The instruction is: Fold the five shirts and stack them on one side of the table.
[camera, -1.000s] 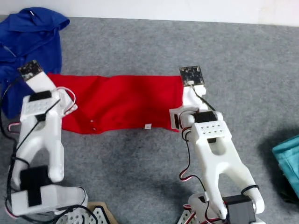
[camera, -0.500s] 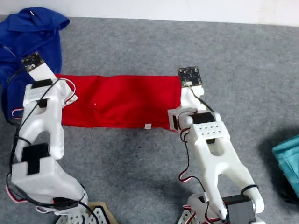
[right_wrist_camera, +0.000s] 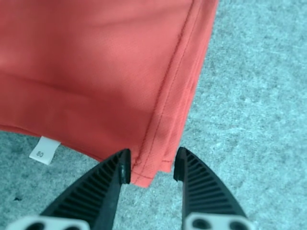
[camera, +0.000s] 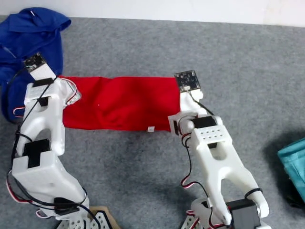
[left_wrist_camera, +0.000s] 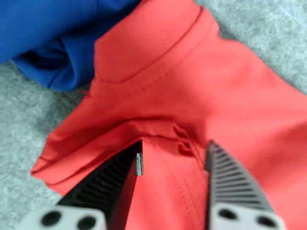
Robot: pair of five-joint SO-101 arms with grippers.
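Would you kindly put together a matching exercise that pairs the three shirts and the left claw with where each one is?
Things:
1. red shirt
2. blue shirt
3. teal shirt
4. left claw

Places:
A. at the edge of the table, on the side of the right arm
B. bunched in the far corner, on the side of the left arm
C. stretched as a band between both arms
D. open, over one end of the red shirt

Pairs: 1-C, 2-B, 3-A, 4-D
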